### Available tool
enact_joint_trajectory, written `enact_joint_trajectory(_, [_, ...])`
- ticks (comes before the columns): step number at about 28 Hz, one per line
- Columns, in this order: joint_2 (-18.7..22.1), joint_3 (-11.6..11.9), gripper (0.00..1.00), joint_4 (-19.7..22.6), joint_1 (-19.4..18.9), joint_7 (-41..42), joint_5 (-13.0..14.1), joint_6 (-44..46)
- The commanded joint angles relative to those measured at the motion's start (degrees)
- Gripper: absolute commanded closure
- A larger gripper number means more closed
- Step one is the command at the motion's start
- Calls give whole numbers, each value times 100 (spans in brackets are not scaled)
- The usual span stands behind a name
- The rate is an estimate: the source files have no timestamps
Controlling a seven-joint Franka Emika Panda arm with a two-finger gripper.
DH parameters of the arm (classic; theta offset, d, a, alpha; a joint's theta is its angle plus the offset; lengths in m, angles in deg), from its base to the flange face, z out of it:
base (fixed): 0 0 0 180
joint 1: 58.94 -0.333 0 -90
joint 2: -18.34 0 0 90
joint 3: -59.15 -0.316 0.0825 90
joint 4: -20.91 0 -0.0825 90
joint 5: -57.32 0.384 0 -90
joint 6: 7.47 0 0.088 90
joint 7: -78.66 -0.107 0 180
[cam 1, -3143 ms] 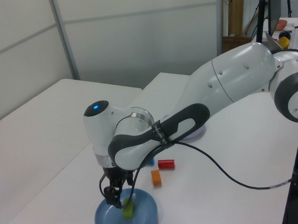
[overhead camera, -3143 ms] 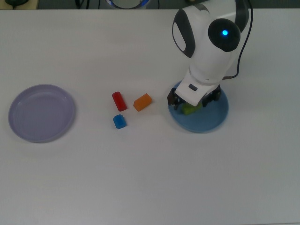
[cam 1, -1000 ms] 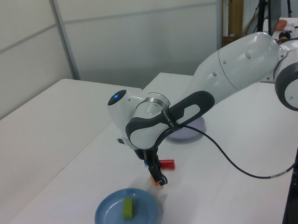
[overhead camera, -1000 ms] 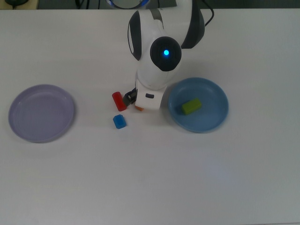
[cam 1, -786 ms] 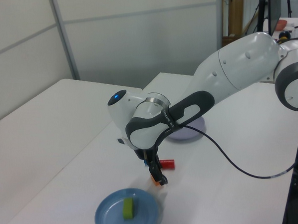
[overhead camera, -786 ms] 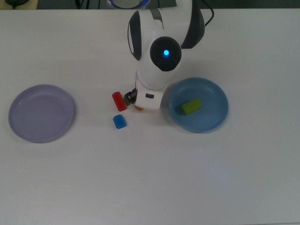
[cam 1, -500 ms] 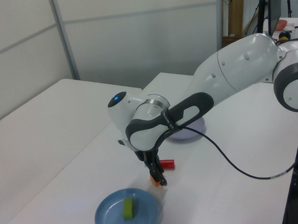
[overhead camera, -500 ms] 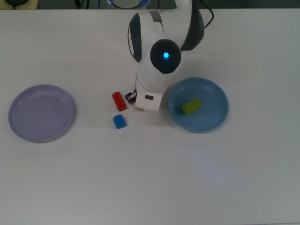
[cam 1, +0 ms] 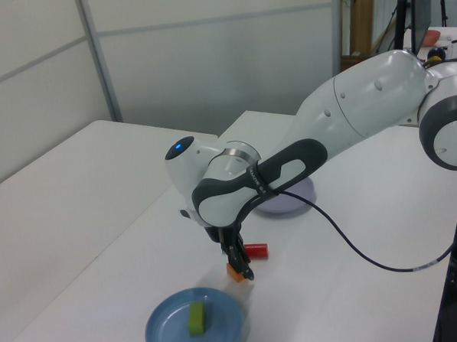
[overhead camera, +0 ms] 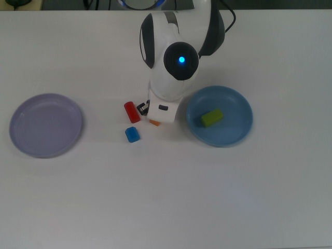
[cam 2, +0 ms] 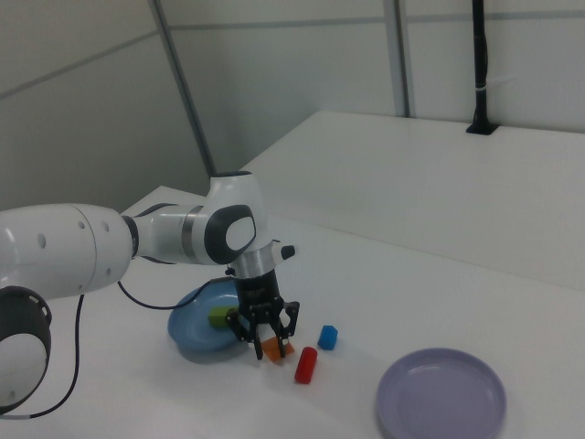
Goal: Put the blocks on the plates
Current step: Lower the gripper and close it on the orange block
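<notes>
Jaws clamped on orange block, between blue plate and red cylinder. Blue block just beside on table. Green block lies in blue plate. Lavender plate well apart.

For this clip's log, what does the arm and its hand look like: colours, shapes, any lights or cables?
The arm has bulky, rounded glossy white shells with dark grey to black bands at the joints. A small round blue light glows on the wrist housing. A thin black cable runs from the wrist section off along the table. The hand is small and black, with two slim fingers below a white block.
</notes>
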Motion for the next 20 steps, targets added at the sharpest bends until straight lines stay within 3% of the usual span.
enact_joint_trajectory(1, [141, 17, 44, 67, -10, -116, -37, -35])
enact_joint_trajectory(4, [123, 17, 0, 67, -10, -151, -28, -61])
enact_joint_trajectory(9, [71, 17, 0, 67, -1, -466, -2, -114])
enact_joint_trajectory(16, [62, 61, 1, 67, 16, -1038, 375, -131])
enact_joint_trajectory(20, [44, 61, 5, 76, 34, -1047, 437, -289])
